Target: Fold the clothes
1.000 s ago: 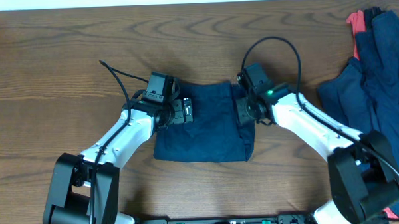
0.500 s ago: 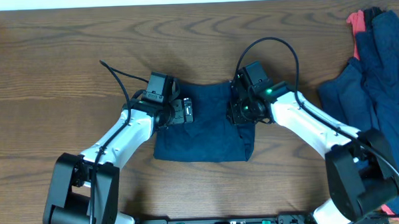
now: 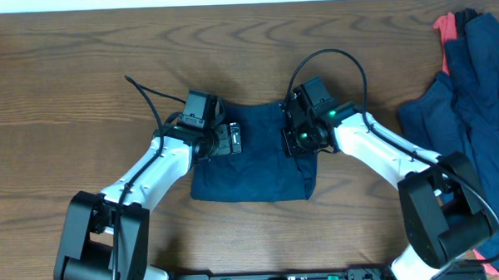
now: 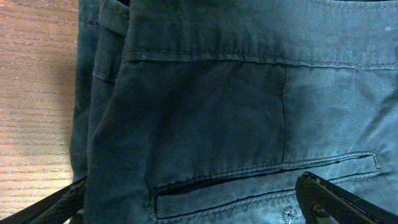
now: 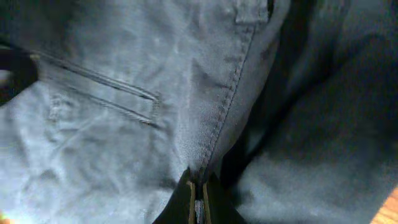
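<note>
The clothes [image 3: 472,91] are mostly lying heaped at the far right of your table [image 3: 64,63], with a coral-red piece [image 3: 445,25] poking out at the far edge of the heap. The folded navy shorts [image 3: 254,165] are sitting mid-table between your arms. Your left gripper [image 3: 233,140] is standing spread wide at the shorts' left edge, gripping nothing. Your right gripper [image 5: 198,193] is pinching a seam fold on the shorts' right side, its fingers pressed together on the cloth.
</note>
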`<state>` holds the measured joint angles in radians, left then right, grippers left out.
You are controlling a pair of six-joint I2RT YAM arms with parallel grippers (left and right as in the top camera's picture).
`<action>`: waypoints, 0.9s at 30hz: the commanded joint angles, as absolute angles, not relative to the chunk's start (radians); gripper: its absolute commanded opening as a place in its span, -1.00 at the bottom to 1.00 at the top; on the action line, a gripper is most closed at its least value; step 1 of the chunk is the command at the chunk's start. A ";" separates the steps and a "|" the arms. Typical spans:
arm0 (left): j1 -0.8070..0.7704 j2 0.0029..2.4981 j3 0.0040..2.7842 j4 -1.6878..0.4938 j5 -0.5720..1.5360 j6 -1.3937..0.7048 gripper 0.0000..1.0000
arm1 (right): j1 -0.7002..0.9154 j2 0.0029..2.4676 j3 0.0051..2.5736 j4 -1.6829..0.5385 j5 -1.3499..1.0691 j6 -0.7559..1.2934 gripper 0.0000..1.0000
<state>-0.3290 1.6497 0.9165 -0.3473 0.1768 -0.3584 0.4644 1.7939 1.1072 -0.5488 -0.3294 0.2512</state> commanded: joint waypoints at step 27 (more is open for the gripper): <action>-0.325 1.663 0.907 -0.319 0.304 -0.326 0.96 | 0.472 1.755 1.112 -0.774 0.135 0.580 -0.85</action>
<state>-0.3290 1.6497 0.9165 -0.3325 0.2295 -0.3573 0.4656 1.7462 1.1191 -0.7700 0.0948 0.5533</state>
